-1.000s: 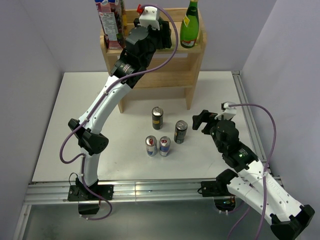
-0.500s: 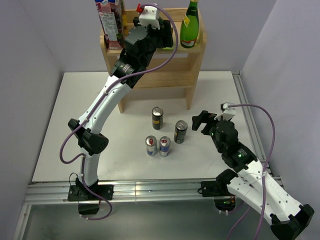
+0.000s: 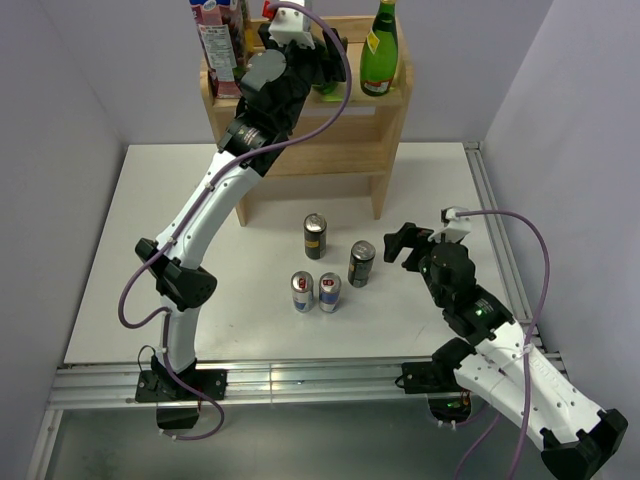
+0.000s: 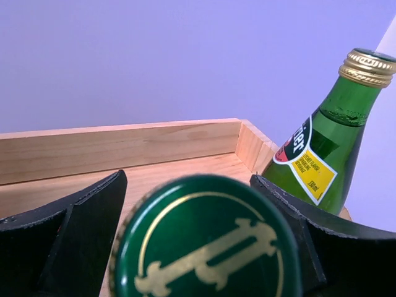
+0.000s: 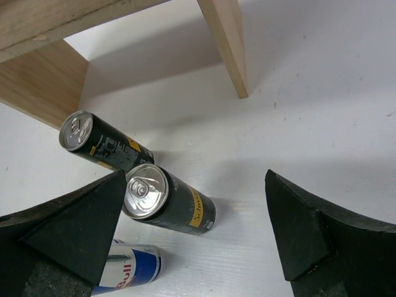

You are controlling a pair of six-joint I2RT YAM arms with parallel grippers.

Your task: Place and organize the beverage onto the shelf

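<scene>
— Where's the shelf?
— I see the shelf (image 3: pixel 330 150) at the far edge of the table (image 3: pixel 150 250), with a green bottle (image 3: pixel 379 50) on its top tier. My left gripper (image 3: pixel 328 62) straddles a green-capped bottle (image 4: pixel 204 247) beside it. It's loose, not clamped.
— Right side?
— My right gripper (image 3: pixel 400 245) gapes wide, holding nothing, near four cans (image 3: pixel 329 292) standing on the table.

Left arm (image 3: pixel 215 190) stretched high and forward, jaws parted; right arm (image 3: pixel 470 305) bent low, jaws spread wide.
</scene>
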